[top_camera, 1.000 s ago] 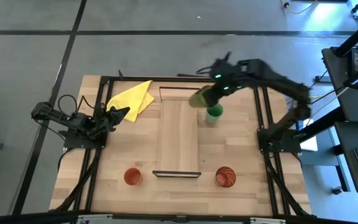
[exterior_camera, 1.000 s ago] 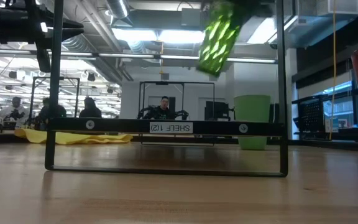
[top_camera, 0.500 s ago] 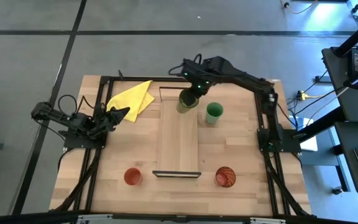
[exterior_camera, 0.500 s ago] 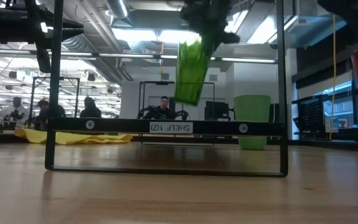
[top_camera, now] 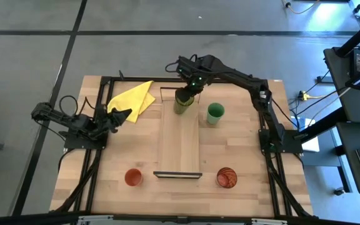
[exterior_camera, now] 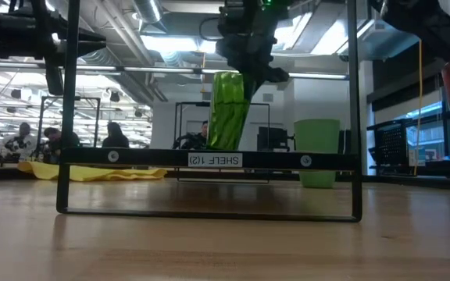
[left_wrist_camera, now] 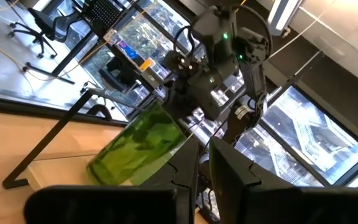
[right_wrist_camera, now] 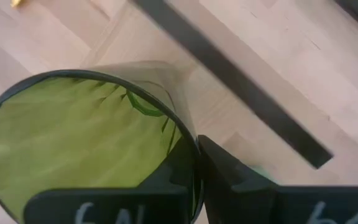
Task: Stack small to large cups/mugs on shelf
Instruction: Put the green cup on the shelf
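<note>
My right gripper (top_camera: 188, 87) is shut on the tall olive-green tumbler (top_camera: 182, 101) over the far end of the shelf plank (top_camera: 180, 140). In the low view the tumbler (exterior_camera: 229, 111) stands mouth up, slightly tilted, its base just at the shelf top; I cannot tell if it touches. The bright green cup (top_camera: 214, 113) stands on the table right of the shelf. The orange-red cup (top_camera: 133, 177) and the red-brown ribbed cup (top_camera: 226, 177) stand near the front edge. My left gripper (top_camera: 122, 114) waits shut at the table's left. My right gripper holds the tumbler by its rim (right_wrist_camera: 190, 138), on the side toward the table's right, one finger inside the cup and one finger (right_wrist_camera: 229, 177) outside. The fingers come from above, pointing down. The tumbler hangs below them, nearly upright.
A yellow cloth (top_camera: 133, 99) lies on the table at the far left, beside my left gripper. The shelf has dark brackets at both short ends (exterior_camera: 209, 159). People sit in the room behind the table (exterior_camera: 206, 134).
My right gripper has carried the olive-green tumbler toward the table's left, from above the bright green cup to over the shelf's far end, and has come down. The tumbler has swung from strongly tilted to nearly upright.
</note>
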### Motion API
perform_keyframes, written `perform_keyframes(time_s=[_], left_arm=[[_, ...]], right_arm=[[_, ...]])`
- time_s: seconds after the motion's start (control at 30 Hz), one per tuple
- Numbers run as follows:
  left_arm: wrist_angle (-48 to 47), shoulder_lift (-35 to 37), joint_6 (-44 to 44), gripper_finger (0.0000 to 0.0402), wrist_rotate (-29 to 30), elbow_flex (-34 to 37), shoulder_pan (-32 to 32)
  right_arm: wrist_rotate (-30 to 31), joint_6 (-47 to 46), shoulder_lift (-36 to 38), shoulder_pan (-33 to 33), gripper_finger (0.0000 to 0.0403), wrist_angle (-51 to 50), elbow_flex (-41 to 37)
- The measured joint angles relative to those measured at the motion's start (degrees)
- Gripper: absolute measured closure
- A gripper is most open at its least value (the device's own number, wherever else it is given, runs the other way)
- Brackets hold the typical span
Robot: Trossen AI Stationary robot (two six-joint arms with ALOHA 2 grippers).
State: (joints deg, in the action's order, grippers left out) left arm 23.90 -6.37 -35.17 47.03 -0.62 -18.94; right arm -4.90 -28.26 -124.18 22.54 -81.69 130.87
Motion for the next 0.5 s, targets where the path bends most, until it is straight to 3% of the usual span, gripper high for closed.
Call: perform_keyframes(time_s=[0.5], left_arm=[[-1.6,0.0,-0.78,0.0366,-0.42,0.0,0.02]], right_arm=[[-0.98,-1.42,0.15,-0.31,0.0367,-2.45,0.0]])
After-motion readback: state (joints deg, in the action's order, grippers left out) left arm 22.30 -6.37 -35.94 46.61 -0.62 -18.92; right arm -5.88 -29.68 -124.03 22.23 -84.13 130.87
